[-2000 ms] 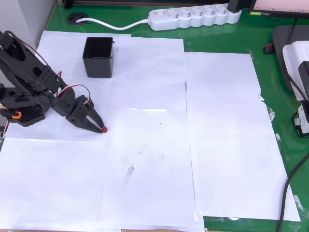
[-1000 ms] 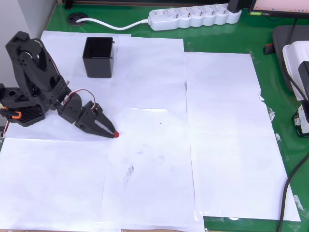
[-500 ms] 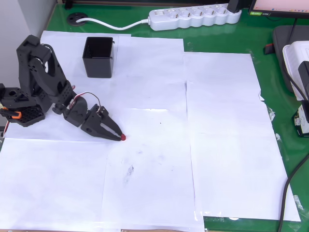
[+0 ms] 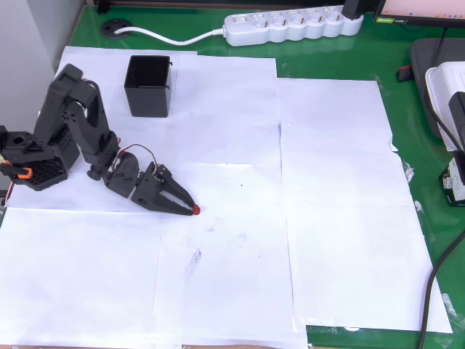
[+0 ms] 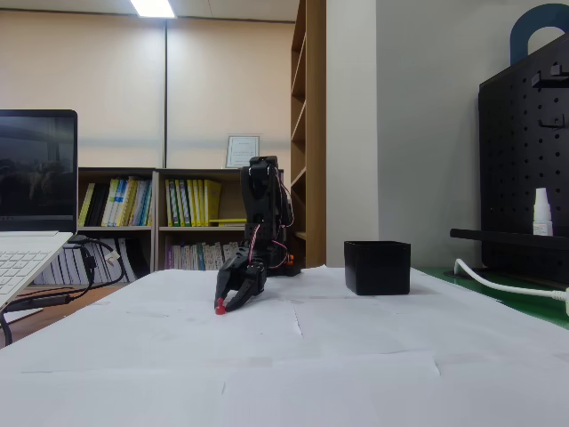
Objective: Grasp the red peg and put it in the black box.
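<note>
On white paper, gripper (image 4: 190, 209) pinching stubby red peg (image 4: 196, 211)

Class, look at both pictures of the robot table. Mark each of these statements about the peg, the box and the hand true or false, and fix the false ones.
1. The red peg sits at the tip of the hand. True.
2. The peg lies inside the black box. False: it is out over the white paper, apart from the box.
3. The box stands upright. True.
4. A power strip lies on the white paper. False: it lies on the green mat.
</note>
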`<action>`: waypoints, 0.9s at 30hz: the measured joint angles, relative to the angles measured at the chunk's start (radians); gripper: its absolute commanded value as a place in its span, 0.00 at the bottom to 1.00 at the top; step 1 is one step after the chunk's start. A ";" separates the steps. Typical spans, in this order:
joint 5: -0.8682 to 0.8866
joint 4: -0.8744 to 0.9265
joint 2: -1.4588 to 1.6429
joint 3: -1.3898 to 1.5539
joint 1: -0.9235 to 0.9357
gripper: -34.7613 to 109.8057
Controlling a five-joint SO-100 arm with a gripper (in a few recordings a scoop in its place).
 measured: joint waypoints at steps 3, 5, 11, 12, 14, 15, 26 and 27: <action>0.015 -0.066 0.051 0.009 0.000 0.24; 0.018 -0.095 0.075 0.020 0.000 0.24; 0.037 -0.129 0.124 0.064 -0.006 0.24; 0.037 -0.129 0.133 0.074 -0.006 0.24; 0.043 -0.129 0.143 0.100 -0.006 0.24; 0.049 -0.129 0.152 0.118 -0.006 0.24; 0.034 -0.117 0.158 0.140 -0.006 0.24; 0.034 -0.117 0.158 0.141 -0.006 0.24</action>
